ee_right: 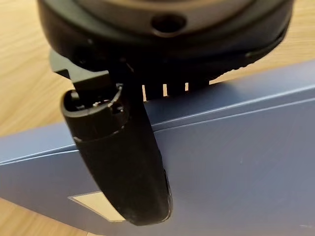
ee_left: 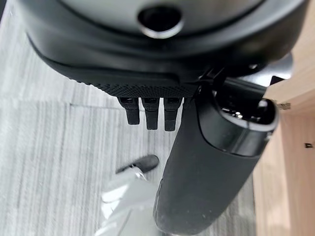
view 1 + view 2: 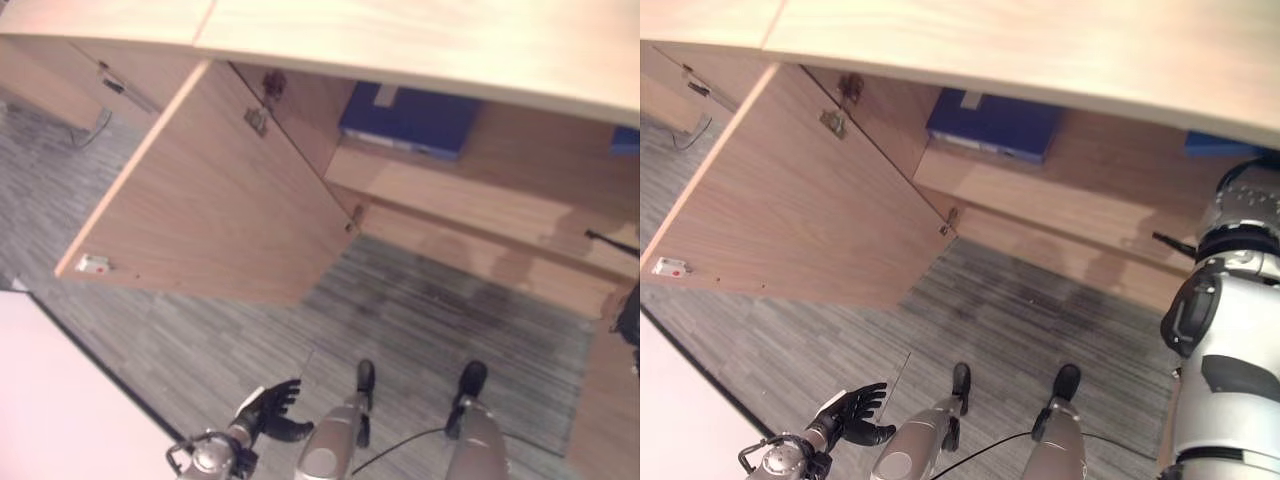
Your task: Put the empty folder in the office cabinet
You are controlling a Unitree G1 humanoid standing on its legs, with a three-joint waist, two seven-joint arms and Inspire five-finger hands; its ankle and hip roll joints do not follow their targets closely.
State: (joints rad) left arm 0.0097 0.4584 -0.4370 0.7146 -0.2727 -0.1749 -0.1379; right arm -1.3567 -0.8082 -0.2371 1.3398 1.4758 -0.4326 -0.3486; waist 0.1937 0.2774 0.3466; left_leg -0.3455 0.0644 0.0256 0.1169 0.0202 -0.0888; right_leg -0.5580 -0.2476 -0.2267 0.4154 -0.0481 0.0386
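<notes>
Blue folder (image 3: pixel 410 118) flat on cabinet shelf (image 3: pixel 500 165).

Blue folder (image 3: pixel 410 118) with a pale label, light wood-grain cabinet (image 3: pixel 215 205), grey streaked carpet (image 3: pixel 450 320), dark left hand (image 3: pixel 272 410).

an office: wood cabinet (image 3: pixel 210 200), blue folder (image 3: pixel 410 120) shelved, grey carpet (image 3: pixel 420 320).

a folder (image 3: pixel 408 118) lies on the shelf (image 3: pixel 470 180) inside the cabinet ahead of me, with the cabinet door (image 3: pixel 215 200) swung open to its left. my right hand (image 1: pixel 123 162) grips another folder (image 1: pixel 236 167); my left hand (image 3: pixel 272 410) hangs low over the floor (image 3: pixel 430 310).
</notes>
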